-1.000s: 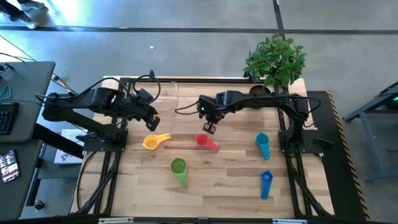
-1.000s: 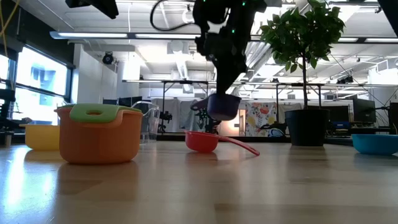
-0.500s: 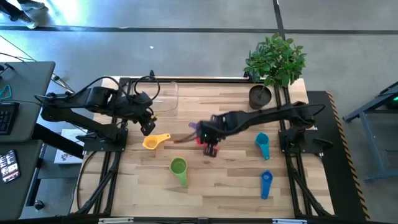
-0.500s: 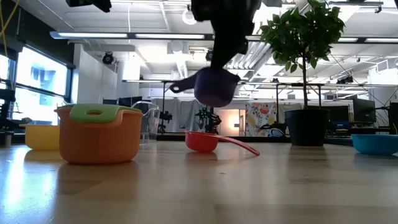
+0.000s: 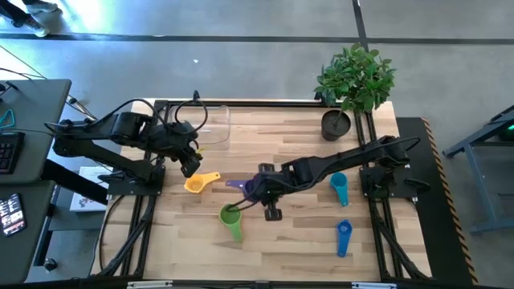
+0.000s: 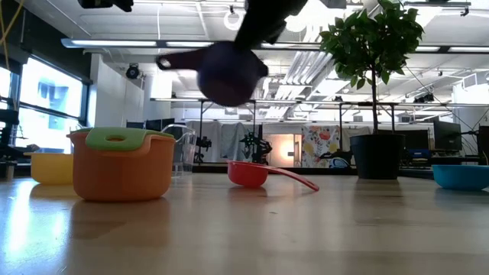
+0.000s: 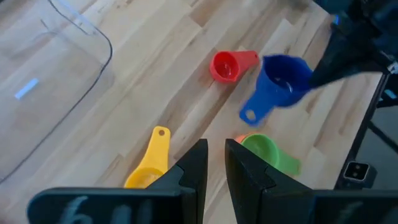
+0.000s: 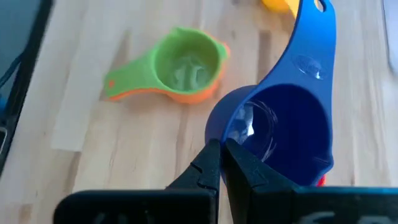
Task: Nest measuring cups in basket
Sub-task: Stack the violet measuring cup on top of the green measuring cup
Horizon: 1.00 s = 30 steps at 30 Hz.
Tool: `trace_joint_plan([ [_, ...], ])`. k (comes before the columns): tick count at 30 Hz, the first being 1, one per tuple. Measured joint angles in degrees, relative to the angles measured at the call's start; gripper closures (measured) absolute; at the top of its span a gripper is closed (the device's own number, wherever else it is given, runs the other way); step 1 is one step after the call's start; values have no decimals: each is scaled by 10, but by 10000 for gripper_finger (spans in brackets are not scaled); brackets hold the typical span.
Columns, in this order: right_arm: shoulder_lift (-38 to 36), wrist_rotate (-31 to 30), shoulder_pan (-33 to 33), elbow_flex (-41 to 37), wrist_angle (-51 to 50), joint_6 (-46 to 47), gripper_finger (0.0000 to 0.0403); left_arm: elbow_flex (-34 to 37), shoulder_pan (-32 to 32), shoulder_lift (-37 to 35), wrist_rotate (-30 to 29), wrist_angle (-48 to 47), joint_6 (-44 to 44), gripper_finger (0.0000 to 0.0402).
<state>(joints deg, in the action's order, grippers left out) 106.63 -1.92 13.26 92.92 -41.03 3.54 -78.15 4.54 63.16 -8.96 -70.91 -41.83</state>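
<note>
My right gripper (image 5: 257,193) is shut on the purple cup (image 5: 244,186), which is in the air over the middle of the table, close to the green cup (image 5: 230,214). The green cup sits inside the orange cup (image 6: 122,176). The yellow cup (image 5: 197,183) lies to their left. The red cup (image 6: 248,173) rests on the table, hidden under my right arm in the high view. The teal cup (image 5: 338,186) and blue cup (image 5: 344,234) lie at the right. The clear basket (image 5: 213,124) stands at the far left. My left gripper (image 5: 189,164) hovers near the basket, empty, with a narrow gap between its fingers. My right gripper pinches the purple cup's bowl rim (image 8: 219,138), on the side away from the handle (image 8: 311,37). One finger (image 8: 242,165) is inside the bowl and the other is outside. The fingers slant down from the table's right. The cup is lifted clear, its mouth up, its handle toward the table's left.
A dark round plant pot (image 5: 337,124) with a leafy plant stands at the far right corner. Bare wood lies along the near edge and between the red and teal cups.
My right gripper has carried the purple cup from the far middle toward the near edge and the left, over the red cup, toward the green cup. The cup stays clear of the table. My left gripper has drawn back a little from over the basket.
</note>
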Motion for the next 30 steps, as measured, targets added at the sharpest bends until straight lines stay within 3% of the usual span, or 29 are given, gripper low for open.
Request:
trace_joint_plan([
  [6,0,42,-2,0,35,-135,403,0,0,0,29,0,-49,355],
  [16,0,96,-5,0,67,-398,403,0,0,0,29,11,-172,355],
  [25,0,77,-5,0,67,-624,403,0,0,0,29,18,-259,355],
  [30,0,60,-5,0,99,-699,403,0,0,1,29,18,-301,355],
])
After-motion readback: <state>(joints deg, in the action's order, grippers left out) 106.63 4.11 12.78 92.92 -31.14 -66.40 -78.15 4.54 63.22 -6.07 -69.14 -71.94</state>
